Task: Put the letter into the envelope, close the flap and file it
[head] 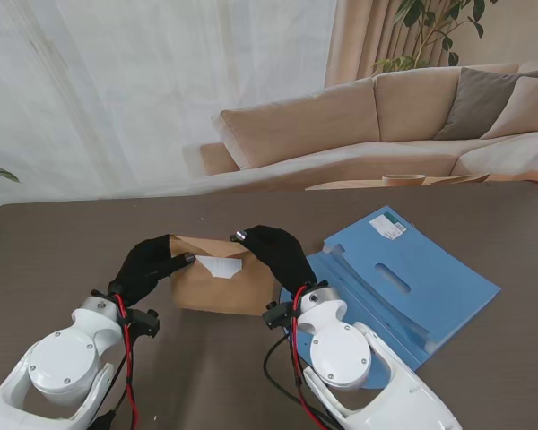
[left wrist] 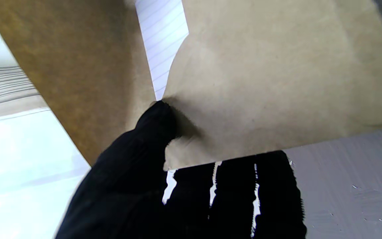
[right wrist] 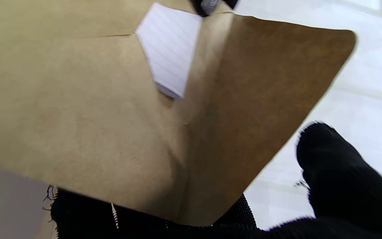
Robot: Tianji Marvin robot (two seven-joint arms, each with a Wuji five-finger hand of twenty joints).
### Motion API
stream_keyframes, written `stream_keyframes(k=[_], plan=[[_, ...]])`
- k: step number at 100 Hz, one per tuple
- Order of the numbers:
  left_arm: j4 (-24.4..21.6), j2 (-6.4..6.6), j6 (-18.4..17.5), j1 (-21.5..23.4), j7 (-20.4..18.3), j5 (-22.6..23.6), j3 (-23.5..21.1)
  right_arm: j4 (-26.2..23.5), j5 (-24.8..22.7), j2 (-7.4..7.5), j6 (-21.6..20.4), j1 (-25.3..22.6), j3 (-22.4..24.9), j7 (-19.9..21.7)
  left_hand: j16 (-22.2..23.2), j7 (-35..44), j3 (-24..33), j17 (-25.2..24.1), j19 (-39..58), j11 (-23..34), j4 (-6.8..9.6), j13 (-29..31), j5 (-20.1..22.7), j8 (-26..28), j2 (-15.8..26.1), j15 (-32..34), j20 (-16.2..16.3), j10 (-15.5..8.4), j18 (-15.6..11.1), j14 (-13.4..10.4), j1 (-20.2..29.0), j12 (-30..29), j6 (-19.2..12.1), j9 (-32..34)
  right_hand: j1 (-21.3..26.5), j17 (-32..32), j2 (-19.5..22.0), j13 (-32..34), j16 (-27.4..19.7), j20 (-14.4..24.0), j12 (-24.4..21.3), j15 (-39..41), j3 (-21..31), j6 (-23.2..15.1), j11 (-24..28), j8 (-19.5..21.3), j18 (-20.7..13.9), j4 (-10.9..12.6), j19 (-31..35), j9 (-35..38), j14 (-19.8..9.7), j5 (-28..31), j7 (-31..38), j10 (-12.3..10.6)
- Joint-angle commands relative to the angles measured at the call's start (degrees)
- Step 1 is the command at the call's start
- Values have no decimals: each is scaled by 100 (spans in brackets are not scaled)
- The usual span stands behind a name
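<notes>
The brown envelope (head: pixel 222 291) is lifted off the dark table between both black-gloved hands. The white lined letter (head: pixel 220 266) shows in its mouth, mostly inside. The flap (right wrist: pixel 264 86) stands up, with its darker inner side showing. My left hand (head: pixel 148 267) is shut on the envelope's left edge, thumb (left wrist: pixel 154 122) pressed on the front beside the letter (left wrist: pixel 162 39) and fingers underneath. My right hand (head: pixel 273 253) is at the far right corner. Its fingers lie behind the flap and under the envelope (right wrist: pixel 78 109), and its thumb (right wrist: pixel 337 172) is held clear of the paper.
An open blue file folder (head: pixel 403 282) lies on the table just right of the envelope, with a white label near its far corner. A sofa, a curtain and a plant stand beyond the table's far edge.
</notes>
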Motion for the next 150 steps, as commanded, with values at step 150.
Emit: stream_keyframes(k=[150], plan=[[-108,277,-339,30,-1317,-2,-309,61,-850,192,91,114,-91,433,-35,-690,1611,-1370,-2387,197,147,-2088,-1324,-380,-556,-1777,162,-621,-701,-758,-2091,-336,306,-2282,2401,627,-1402,731,272,-4,414,863,2416,-1355,790,523,-369,-357,596,980,-411,296,2640,-237]])
